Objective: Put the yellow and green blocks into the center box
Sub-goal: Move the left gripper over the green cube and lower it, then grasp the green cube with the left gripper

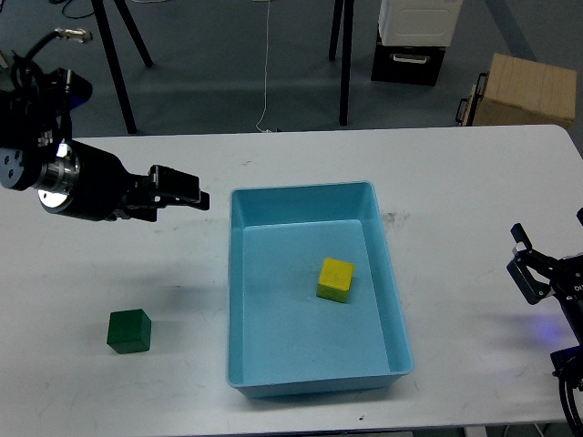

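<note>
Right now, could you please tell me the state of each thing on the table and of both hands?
yellow block: inside the blue tray, resting on its floor.
green block: on the table, left of the tray, outside it.
blue tray: upright, holds only the yellow block.
left hand: above the table, holding nothing.
right hand: open, holding nothing.

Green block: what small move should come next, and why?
Probably lower the left claw toward the green block. The yellow block already lies in the blue tray, while the green one sits on the table outside it, nearest that arm.
</note>
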You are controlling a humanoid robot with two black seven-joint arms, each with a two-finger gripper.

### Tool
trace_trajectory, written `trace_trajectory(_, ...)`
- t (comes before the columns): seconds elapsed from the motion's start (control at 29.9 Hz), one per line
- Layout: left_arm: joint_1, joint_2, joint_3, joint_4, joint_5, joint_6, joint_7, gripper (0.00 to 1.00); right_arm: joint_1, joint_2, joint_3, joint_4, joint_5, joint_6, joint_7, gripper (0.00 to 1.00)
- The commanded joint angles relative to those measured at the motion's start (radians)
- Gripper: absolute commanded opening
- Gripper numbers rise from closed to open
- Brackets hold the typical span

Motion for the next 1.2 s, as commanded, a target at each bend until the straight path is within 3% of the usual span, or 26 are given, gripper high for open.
trace_trajectory(0.0,-0.032,-0.034,0.135,-0.025,0.047,0.000,0.019,1.00,-0.014,0.000,0.001,0.000,-0.002,0.000,0.000,0.99)
trace_trajectory(0.3,0.069,-0.021,0.176,-0.023,0.118,0.000,0.019,1.00,-0.018,0.000,-0.002,-0.005,-0.003,0.000,0.000,0.99)
trace_trajectory(0.6,0.212,-0.030,0.135,0.058,0.139,0.000,0.027,1.00,-0.021,0.000,0.000,-0.010,-0.014,0.000,-0.002,0.99)
trace_trajectory(1.17,0.290,-0.034,0.064,0.086,0.138,0.000,0.042,1.00,-0.023,0.000,-0.002,-0.014,-0.032,0.000,-0.008,0.99)
